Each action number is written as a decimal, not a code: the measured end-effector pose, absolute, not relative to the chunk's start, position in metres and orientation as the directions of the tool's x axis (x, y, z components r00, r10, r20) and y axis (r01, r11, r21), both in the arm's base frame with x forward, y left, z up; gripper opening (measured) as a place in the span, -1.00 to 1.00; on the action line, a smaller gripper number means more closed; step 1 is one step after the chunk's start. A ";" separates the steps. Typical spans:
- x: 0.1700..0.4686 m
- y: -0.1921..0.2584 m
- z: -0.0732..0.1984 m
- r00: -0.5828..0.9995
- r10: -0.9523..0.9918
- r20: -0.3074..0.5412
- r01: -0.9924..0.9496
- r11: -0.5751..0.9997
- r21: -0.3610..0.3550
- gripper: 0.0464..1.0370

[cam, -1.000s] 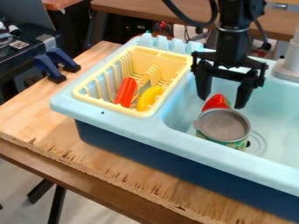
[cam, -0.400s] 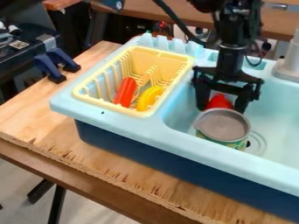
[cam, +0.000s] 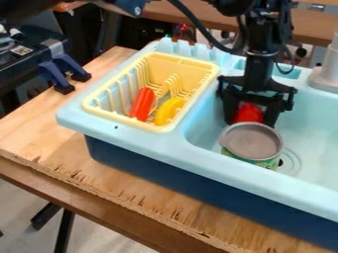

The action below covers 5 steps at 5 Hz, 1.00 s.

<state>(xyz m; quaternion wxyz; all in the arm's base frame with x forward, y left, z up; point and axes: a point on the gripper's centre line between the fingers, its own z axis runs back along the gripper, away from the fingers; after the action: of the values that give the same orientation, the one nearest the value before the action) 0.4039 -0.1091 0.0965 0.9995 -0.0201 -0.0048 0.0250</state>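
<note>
My gripper (cam: 249, 118) is down in the left part of the light blue sink (cam: 310, 143), behind the can. It is shut on a red object (cam: 248, 112), with one finger on either side. Just in front of the red object, the can (cam: 251, 141) with a grey top and green label stands in the sink. To the left, a yellow dish rack (cam: 92, 106) holds an orange-red long object (cam: 142, 104) and a yellow curved object (cam: 170, 110). The can hides the lower part of the red object.
The rack's right side borders the sink basin. A grey faucet base (cam: 326, 76) rises at the right edge. Blue clamps (cam: 61, 74) stand at the wooden table's (cam: 39, 128) far left edge.
My gripper has come down around the red object, and its fingers have drawn together on it. The arm above has swung further into view at the top. The can and rack have not moved.
</note>
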 end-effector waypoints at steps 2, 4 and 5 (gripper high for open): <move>0.386 -0.142 0.159 0.972 -0.099 0.213 0.138 0.975 -0.177 0.65; 0.372 -0.181 0.140 0.885 -0.443 0.144 0.465 0.862 -0.203 0.65; 0.363 -0.189 0.116 0.880 -0.465 0.100 0.475 0.852 -0.220 0.65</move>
<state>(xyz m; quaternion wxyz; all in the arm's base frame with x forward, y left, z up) 0.3626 -0.1888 0.1162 0.9621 -0.1197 -0.0213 -0.2443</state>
